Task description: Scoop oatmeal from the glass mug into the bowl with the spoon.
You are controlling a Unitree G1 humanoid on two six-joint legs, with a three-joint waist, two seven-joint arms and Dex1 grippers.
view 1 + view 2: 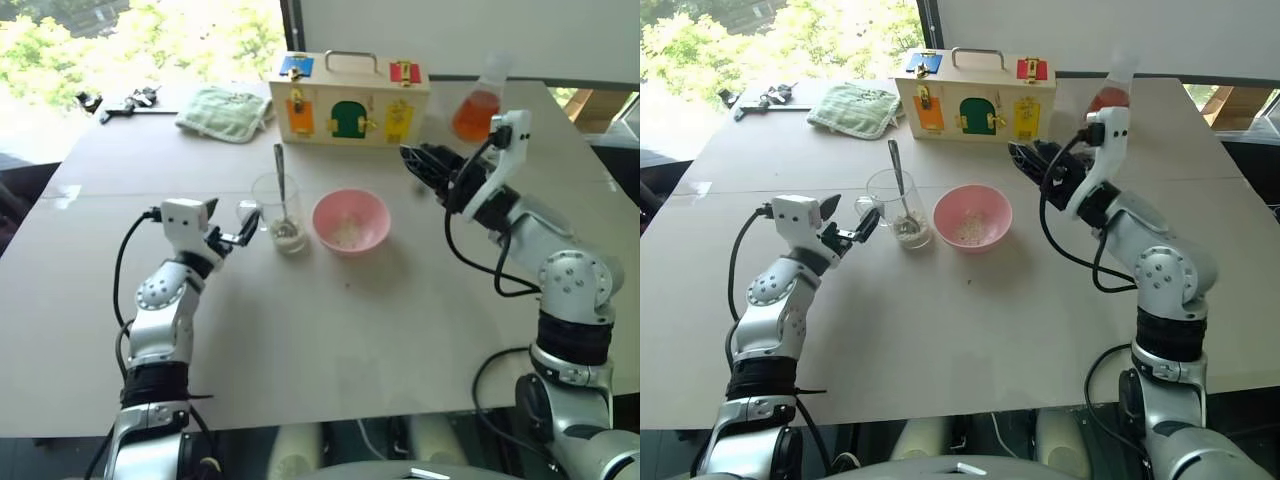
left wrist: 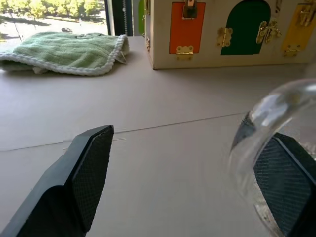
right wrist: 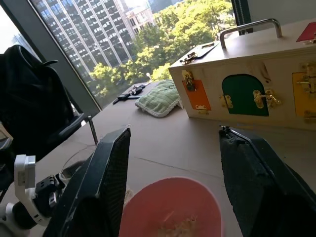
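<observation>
1. The spoon (image 1: 281, 187) stands in the mug (image 1: 278, 212), its small oval end down at the bottom and its long thin handle rising above the rim, leaning slightly toward the far edge of the worktop (image 1: 330, 330). Its long axis is close to upright.
2. The spoon is slim, shiny silver metal.
3. The mug is clear, colourless glass, cylindrical and upright, with its side handle turned toward the left tool (image 1: 238, 226). A small layer of pale, grainy oatmeal (image 1: 288, 234) lies at its bottom.
4. The bowl (image 1: 351, 220) is round, smooth and pink, wider and lower than the mug. It holds a thin scatter of pale flakes.
5. Mug and bowl stand side by side near the middle of the worktop, just apart, the bowl toward the right edge.
6. The left tool is released, its two black fingers (image 2: 81, 180) spread wide. It points level at the mug's handle; in the left wrist view the curved glass lies in front of one finger, and contact cannot be told.
7. The right tool (image 1: 425, 165) is raised above the worktop, on the right-edge side of the bowl and a little farther back. Its fingers (image 3: 101, 182) are parted and grasp nothing; in the right wrist view the bowl lies below and between them.
8. Along the far edge stand a wooden box (image 1: 348, 98) with coloured doors and a metal handle, a green cloth (image 1: 225, 111) toward the far left corner, and a flask (image 1: 478, 108) of orange liquid behind the right tool.
</observation>
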